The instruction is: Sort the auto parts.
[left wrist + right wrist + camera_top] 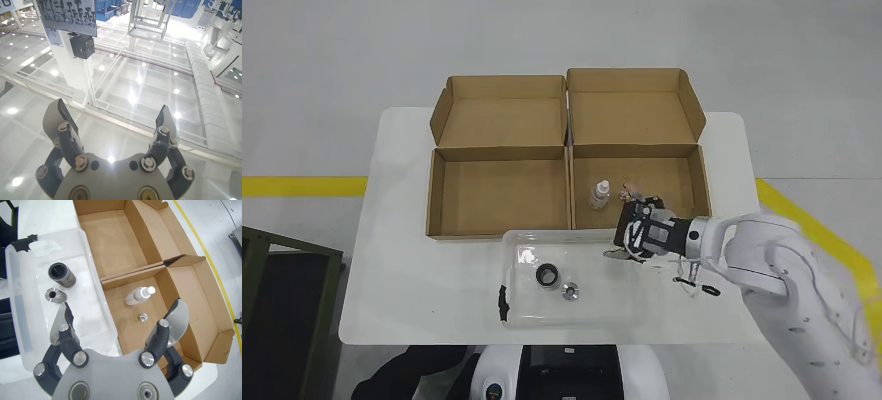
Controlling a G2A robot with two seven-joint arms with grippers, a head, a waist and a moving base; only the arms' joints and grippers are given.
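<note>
Wide-spread and holding nothing, the right gripper (121,304) hangs above the line where the clear bin (13,279) meets the right cardboard box (204,306), one finger over each container. Just beyond its bin-side finger stands a small metal sleeve (54,295), with a dark cylinder (61,274) near it; both wait in the bin, unsorted. A spray bottle (139,295) and a small metal knob (143,317) already sit on the floor of the right box, while the left cardboard box (113,237) lies alongside.

Straddling the bin wall is probably the chief hazard: a straight drop from this spot could catch the rim and shove or tip the light bin. The two metal parts stand close, so closing on the sleeve may knock the cylinder, and smooth round steel could slip from the pads.

Seen from above, the right arm comes in from the robot's right across the table (392,250), wrist angled down. Away from the work, the left gripper (112,105) points at the ceiling, fingers apart, carrying nothing.
</note>
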